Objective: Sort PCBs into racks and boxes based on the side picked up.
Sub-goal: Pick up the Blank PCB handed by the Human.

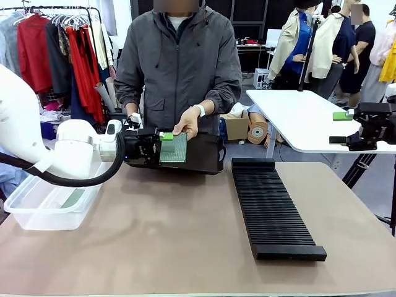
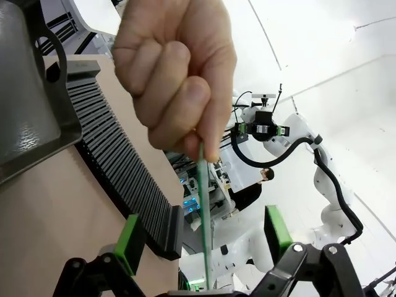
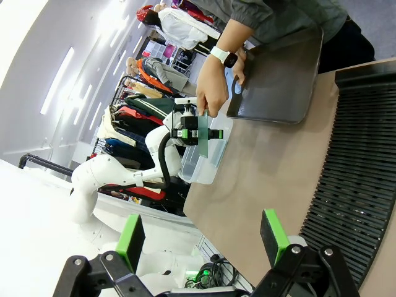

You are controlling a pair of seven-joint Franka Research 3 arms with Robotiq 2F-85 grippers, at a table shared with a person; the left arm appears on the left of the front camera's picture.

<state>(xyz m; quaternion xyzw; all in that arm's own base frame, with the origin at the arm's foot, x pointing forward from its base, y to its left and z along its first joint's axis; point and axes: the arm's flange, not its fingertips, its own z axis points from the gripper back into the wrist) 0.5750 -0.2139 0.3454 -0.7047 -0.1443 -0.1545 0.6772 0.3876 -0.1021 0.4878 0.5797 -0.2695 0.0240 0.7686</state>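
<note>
Clear tub (image 1: pixel 28 213) holds one PCB (image 1: pixel 74 198); person's hand (image 1: pixel 187 127) holds second PCB (image 1: pixel 174 150)

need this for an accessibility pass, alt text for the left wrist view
A person's hand holds a thin green PCB edge-on between the fingers of the open left gripper, touching neither. The black slotted rack lies on the tan table behind.

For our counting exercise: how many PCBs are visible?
2: one PCB held by the person inside the open left hand; another PCB apparently in the clear tub. More may be hidden.
</note>
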